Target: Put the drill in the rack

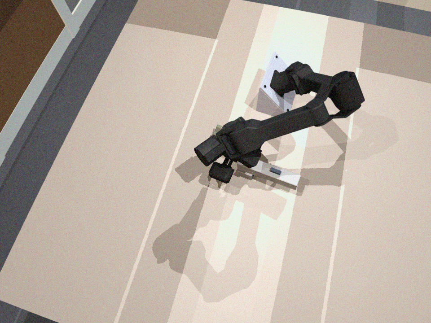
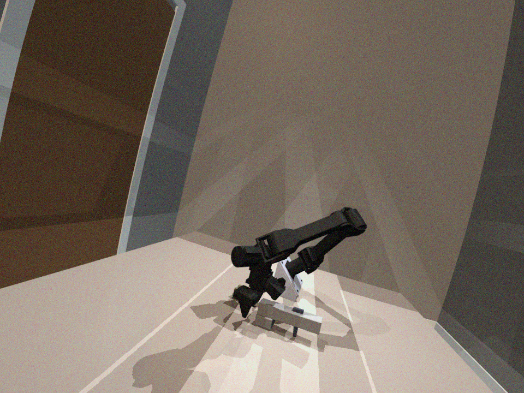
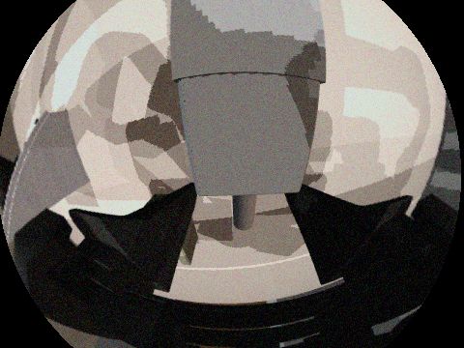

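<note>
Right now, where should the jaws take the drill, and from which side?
Grip the short round shank of the drill sticking out of the gray block's end. Come down from above, across its axis, jaws astride: the rest is buried in the block.

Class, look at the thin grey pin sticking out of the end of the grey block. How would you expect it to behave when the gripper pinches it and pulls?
The pin looks straight and rigid, so it probably won't bend. Being round and smooth, it may slip between the fingers. Once out of the block, it would likely roll if laid flat.
</note>
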You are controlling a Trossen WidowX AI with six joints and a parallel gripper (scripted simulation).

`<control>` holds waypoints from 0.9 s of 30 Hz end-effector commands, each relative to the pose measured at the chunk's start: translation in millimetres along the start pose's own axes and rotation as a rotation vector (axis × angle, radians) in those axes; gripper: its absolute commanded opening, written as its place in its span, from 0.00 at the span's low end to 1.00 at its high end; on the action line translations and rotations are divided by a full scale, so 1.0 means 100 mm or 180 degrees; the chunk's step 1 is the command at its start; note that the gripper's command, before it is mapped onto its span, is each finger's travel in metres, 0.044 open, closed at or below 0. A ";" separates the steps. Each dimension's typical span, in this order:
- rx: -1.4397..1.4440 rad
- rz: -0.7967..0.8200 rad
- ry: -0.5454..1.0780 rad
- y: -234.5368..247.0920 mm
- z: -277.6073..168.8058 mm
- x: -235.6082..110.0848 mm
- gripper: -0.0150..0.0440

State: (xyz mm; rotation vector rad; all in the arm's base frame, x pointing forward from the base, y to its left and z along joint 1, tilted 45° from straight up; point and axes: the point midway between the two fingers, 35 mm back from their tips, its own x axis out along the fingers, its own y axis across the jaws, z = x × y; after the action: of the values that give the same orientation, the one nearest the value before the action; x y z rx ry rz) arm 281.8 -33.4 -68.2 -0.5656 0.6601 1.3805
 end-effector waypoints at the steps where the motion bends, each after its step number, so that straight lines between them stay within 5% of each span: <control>1: -0.0002 0.0001 0.0001 0.00 0.00 0.00 0.69; 11: -0.0002 0.0001 0.0001 0.00 0.00 0.00 0.25; 27: 0.0009 -0.0004 -0.0015 0.00 -0.09 0.00 0.25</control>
State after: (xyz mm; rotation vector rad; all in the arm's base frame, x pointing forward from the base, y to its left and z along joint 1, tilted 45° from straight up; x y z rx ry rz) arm 281.7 -36.6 -71.8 -0.5617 0.6583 1.3789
